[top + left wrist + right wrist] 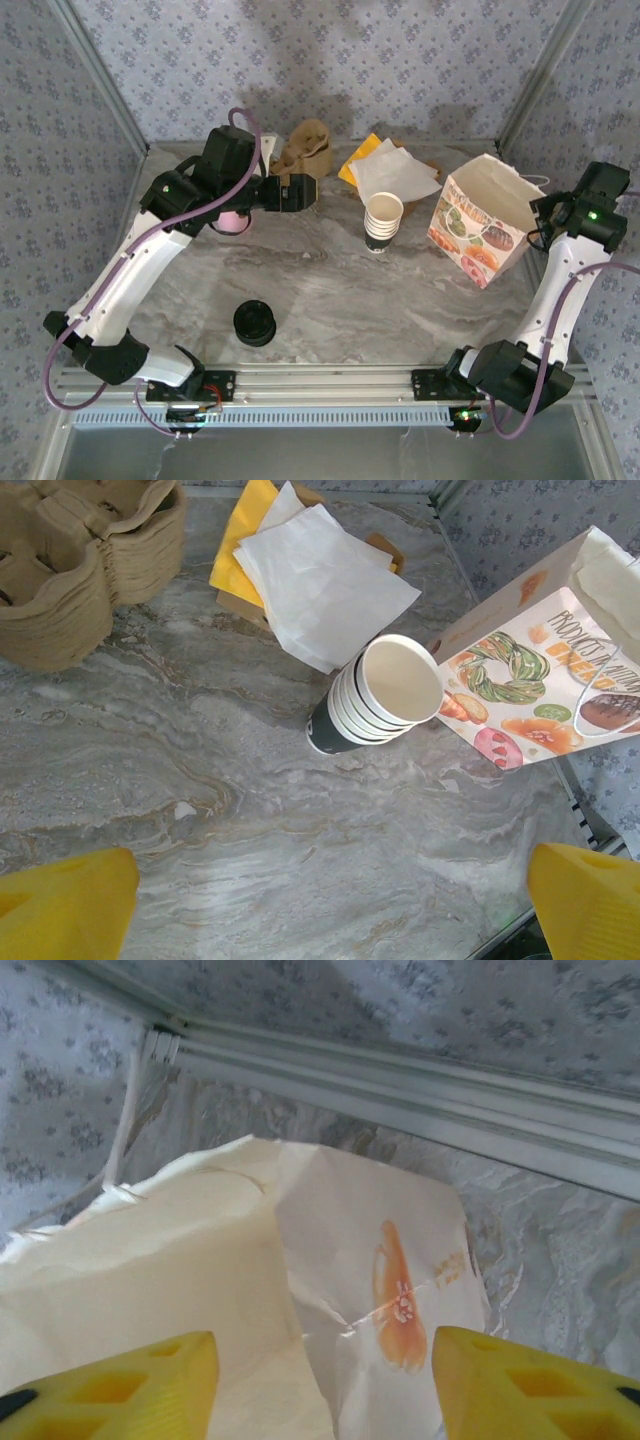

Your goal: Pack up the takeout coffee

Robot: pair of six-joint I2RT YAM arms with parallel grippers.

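The takeout coffee is presumed bagged, the right gripper (325, 1370) being held fingers-apart over the paper bag (480, 225), the left gripper (330, 910) likewise spread.

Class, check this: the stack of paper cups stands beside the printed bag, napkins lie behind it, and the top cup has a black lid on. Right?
No. The top cup is open, with no lid, as the left wrist view shows. The stack does stand beside the bag, with napkins behind it.

Mid-table marble (330, 290) free; cup stack (383, 222), napkins (398, 172), bag (478, 228) crowd rt rear; bag mouth prob. open.
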